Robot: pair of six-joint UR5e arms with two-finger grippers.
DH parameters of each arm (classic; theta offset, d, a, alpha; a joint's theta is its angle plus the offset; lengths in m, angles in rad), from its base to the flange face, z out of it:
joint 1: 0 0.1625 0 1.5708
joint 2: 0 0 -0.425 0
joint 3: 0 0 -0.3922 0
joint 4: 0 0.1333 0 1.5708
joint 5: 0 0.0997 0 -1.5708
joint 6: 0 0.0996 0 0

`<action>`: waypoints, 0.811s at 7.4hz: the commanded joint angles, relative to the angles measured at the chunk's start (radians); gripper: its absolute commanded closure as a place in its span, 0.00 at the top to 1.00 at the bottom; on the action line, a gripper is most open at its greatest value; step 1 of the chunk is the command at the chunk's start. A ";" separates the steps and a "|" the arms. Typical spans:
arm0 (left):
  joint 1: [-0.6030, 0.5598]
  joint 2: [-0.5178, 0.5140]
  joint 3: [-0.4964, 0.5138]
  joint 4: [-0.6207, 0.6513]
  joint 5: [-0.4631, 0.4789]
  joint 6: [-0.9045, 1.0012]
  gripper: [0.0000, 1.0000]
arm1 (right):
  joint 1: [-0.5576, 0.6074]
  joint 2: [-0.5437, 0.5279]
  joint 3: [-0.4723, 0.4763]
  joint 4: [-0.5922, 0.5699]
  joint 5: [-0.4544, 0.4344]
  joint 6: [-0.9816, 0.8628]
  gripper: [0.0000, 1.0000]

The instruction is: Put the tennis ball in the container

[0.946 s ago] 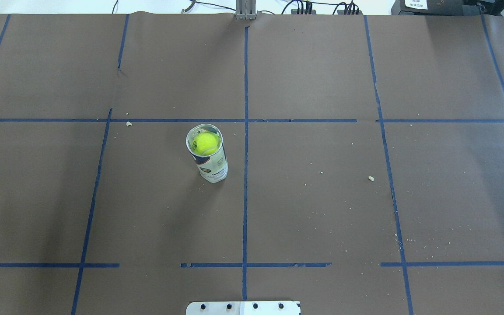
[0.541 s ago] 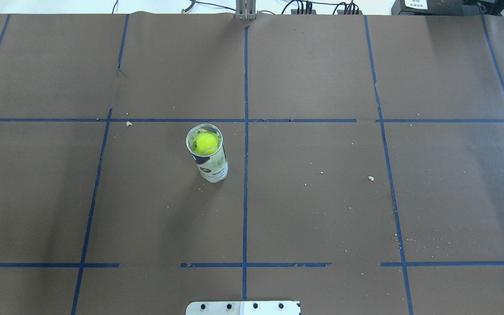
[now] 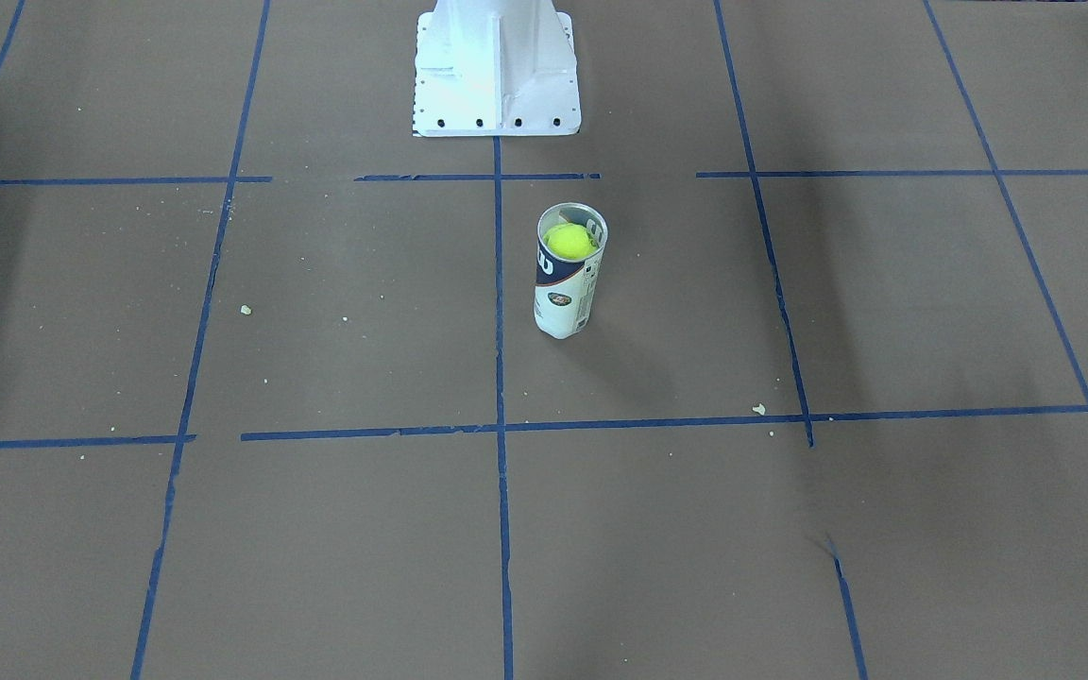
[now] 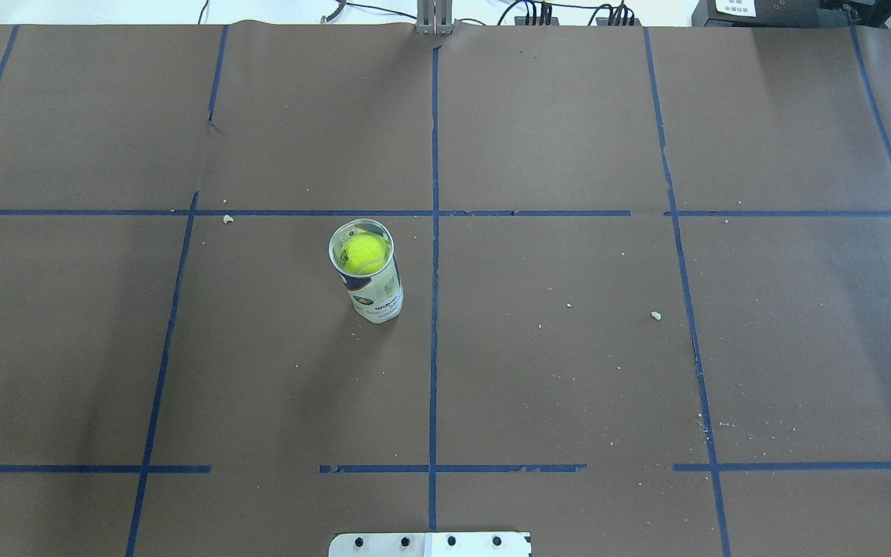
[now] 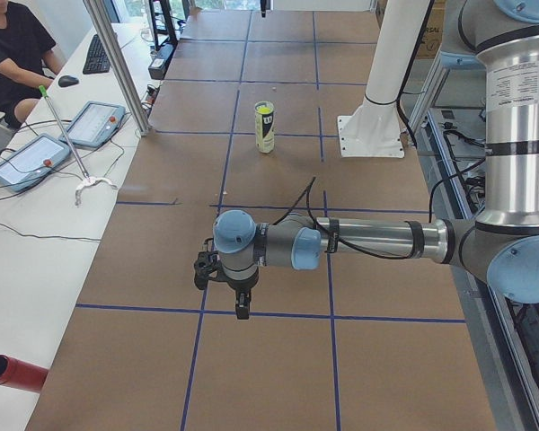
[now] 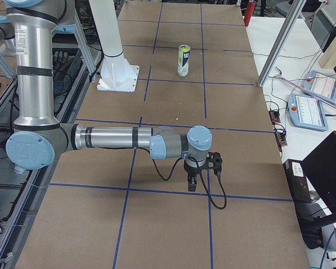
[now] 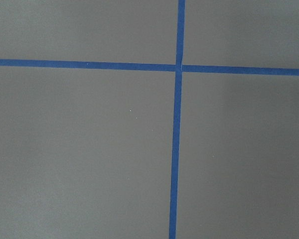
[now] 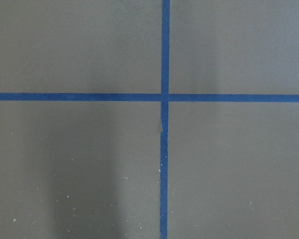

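Note:
The tennis ball (image 4: 365,252) sits inside the container (image 4: 377,300), just below its metal rim. The tube stands upright left of the centre tape line. Seen from across the table, the ball (image 3: 569,239) shows through the open top of the container (image 3: 563,302). My left gripper (image 5: 241,307) shows only in the exterior left view, hanging over the paper far from the tube (image 5: 265,133). My right gripper (image 6: 191,182) shows in the exterior right view and at the top edge of the exterior left view, equally far from the tube (image 6: 183,63). Whether either is open or shut I cannot tell. Both wrist views show only brown paper and blue tape.
The white post stands behind the tube. Small crumbs (image 4: 655,315) lie on the brown paper. An operator (image 5: 13,49) sits at a side desk with tablets (image 5: 94,123). A red cylinder (image 5: 9,372) lies at the table's left end.

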 commanded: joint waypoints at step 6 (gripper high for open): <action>0.002 -0.050 0.022 -0.011 0.007 0.000 1.00 | 0.000 0.000 0.000 0.000 0.000 0.000 1.00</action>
